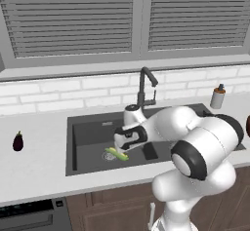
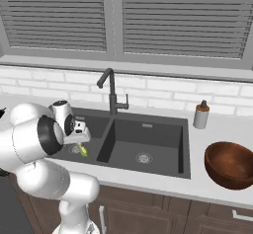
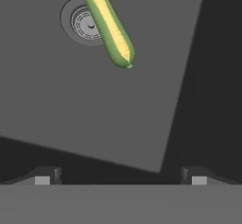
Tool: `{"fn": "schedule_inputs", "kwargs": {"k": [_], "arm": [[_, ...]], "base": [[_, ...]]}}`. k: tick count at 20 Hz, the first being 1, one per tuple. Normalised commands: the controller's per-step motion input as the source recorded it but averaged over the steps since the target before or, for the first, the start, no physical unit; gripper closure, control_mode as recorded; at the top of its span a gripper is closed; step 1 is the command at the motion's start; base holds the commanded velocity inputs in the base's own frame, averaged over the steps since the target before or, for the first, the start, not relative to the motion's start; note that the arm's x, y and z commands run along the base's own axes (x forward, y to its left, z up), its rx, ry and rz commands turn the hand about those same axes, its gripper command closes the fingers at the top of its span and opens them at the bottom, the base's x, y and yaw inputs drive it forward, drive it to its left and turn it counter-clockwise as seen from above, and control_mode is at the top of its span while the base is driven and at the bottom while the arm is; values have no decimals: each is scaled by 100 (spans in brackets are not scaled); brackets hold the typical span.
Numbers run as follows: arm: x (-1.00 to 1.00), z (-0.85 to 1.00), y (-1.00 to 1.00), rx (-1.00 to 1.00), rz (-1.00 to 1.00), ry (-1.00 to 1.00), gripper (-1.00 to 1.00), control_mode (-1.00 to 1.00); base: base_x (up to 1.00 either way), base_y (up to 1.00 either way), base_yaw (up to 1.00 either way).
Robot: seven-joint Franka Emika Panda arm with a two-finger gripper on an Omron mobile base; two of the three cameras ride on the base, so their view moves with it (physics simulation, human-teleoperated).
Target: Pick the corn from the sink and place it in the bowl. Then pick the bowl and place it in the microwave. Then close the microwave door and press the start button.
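No writing can be read. The gripper (image 3: 120,179) hangs spread wide over the left basin of the sink (image 1: 88,130), holding nothing; the corn (image 3: 111,28) lies on the basin floor across the drain (image 3: 80,22)

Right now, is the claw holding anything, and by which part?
Nothing. The claw is open above the sink basin; the corn lies beside the drain.

The corn (image 2: 82,150) is partly hidden behind the robot's wrist.
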Motion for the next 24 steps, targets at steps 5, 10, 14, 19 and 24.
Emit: {"fn": "schedule_inputs", "kwargs": {"k": [5, 10, 14, 19, 24], "arm": [[31, -7, 9, 0, 0, 0, -100, -100], [34, -11, 17, 0, 0, 0, -100, -100], [25, -19, 12, 0, 0, 0, -100, -100], [2, -38, 2, 0, 0, 0, -100, -100], [4, -34, 0, 0, 0, 0, -100, -100]], "base": [[0, 0, 0], [0, 0, 0], [0, 0, 0], [0, 0, 0], [0, 0, 0]]}}
